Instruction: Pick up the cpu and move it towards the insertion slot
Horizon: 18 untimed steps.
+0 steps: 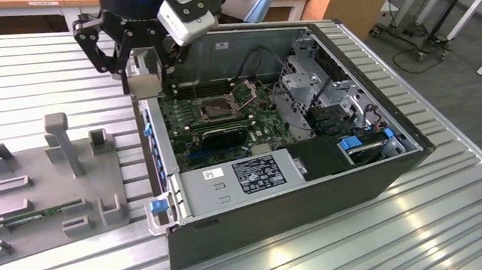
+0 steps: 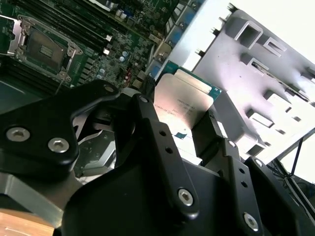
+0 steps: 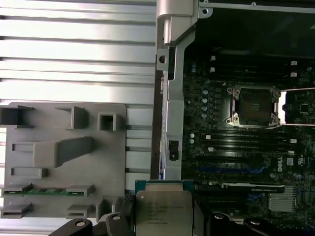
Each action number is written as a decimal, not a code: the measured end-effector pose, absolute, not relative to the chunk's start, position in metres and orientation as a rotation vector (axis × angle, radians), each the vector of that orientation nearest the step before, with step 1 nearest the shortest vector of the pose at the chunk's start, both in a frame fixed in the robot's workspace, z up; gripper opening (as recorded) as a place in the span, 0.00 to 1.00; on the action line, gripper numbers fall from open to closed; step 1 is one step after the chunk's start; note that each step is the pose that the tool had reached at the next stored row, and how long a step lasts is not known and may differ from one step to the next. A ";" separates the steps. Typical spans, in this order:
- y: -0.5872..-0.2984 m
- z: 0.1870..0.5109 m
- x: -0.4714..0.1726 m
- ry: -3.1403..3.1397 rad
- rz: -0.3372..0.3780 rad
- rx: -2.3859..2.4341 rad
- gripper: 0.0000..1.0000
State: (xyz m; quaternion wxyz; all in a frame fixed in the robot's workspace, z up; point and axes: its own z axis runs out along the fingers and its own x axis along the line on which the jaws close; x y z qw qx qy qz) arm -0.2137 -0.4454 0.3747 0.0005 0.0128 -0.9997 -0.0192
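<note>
Nearest the lens in the second wrist view, the black gripper [image 2: 184, 123] has its fingers [image 2: 157, 142] clamped on the two opposite edges of the cpu [image 2: 179, 105], whose silvery top faces the camera with its green rim showing along the far edge. The first wrist view shows the same chip [image 3: 164, 212] held flat between the finger links, just outside the case wall.

In the exterior view the open computer case [image 1: 305, 198] lies on its side on the ribbed metal table [image 1: 46, 87], its motherboard [image 1: 224, 124] facing up. The gripper [image 1: 147, 76] hangs over the case's edge on the exterior view's left, above the table beside the board.

The grey fixture tray [image 1: 47, 191] sits on the table near the case, with a green memory stick [image 1: 32, 216] lying in it.

The insertion slot [image 3: 255, 105] sits on the motherboard, its metal frame swung open, well apart from the held chip.
</note>
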 end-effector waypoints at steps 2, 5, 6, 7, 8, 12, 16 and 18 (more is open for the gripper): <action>-0.445 0.375 -0.212 -3.140 -0.060 0.040 0.55; -0.445 0.375 -0.208 -3.140 -0.060 0.040 0.55; -0.445 0.375 -0.207 -3.140 -0.060 0.040 0.55; -0.445 0.375 -0.206 -3.140 -0.060 0.040 0.55; -0.445 0.375 -0.205 -3.140 -0.060 0.040 0.55; -0.445 0.375 -0.201 -3.140 -0.060 0.040 0.55; -0.445 0.375 -0.197 -3.140 -0.060 0.040 0.55; -0.445 0.375 -0.195 -3.140 -0.060 0.040 0.55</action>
